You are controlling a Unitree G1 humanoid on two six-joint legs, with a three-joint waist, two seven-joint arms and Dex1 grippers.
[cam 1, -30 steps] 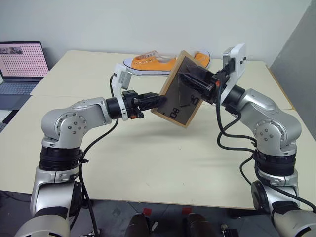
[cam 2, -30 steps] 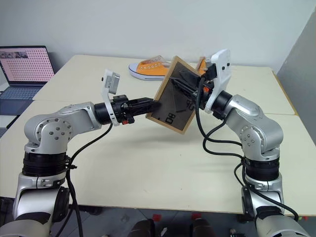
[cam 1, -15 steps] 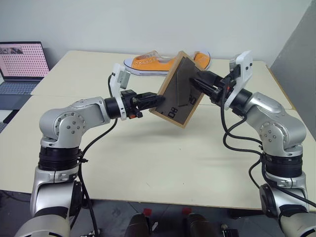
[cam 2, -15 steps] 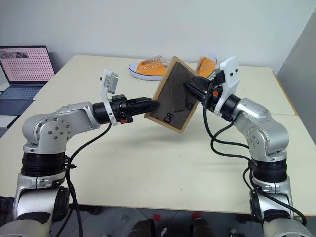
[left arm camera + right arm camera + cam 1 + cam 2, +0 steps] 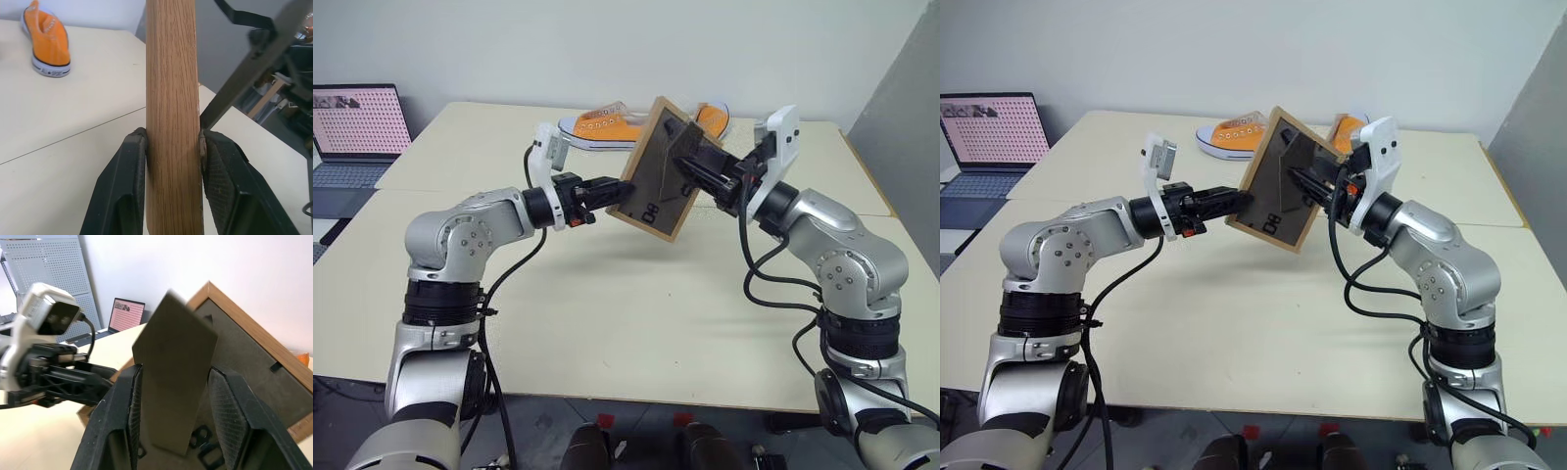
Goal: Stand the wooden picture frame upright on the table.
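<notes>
Item: wooden picture frame (image 5: 658, 168), light wood rim, dark back board turned toward the robot, held clear above the table (image 5: 636, 313) at mid-width, tilted with its top edge leaning away and to the right. Left gripper (image 5: 172, 147): clenched on the frame's wooden side edge, one black pad on each face, as the left wrist view shows plainly. Right gripper (image 5: 171, 396): fingers part open on either side of the fold-out stand (image 5: 173, 382), which is swung out from the back board. Step in hand, by my reading: opening the stand to its full angle while the frame is steadied in the air, ahead of setting it down. To do it well, the left grip should hold firm and not twist, so the pull on the stand does not lever the frame out of its pads; the stand should be drawn out evenly rather than yanked, as its hinge looks slight. The frame then wants rotating so its lower edge comes level over bare tabletop, well short of the orange shoes (image 5: 607, 125) at the far side. Laptop (image 5: 357, 132): off to the left, not concerned.
</notes>
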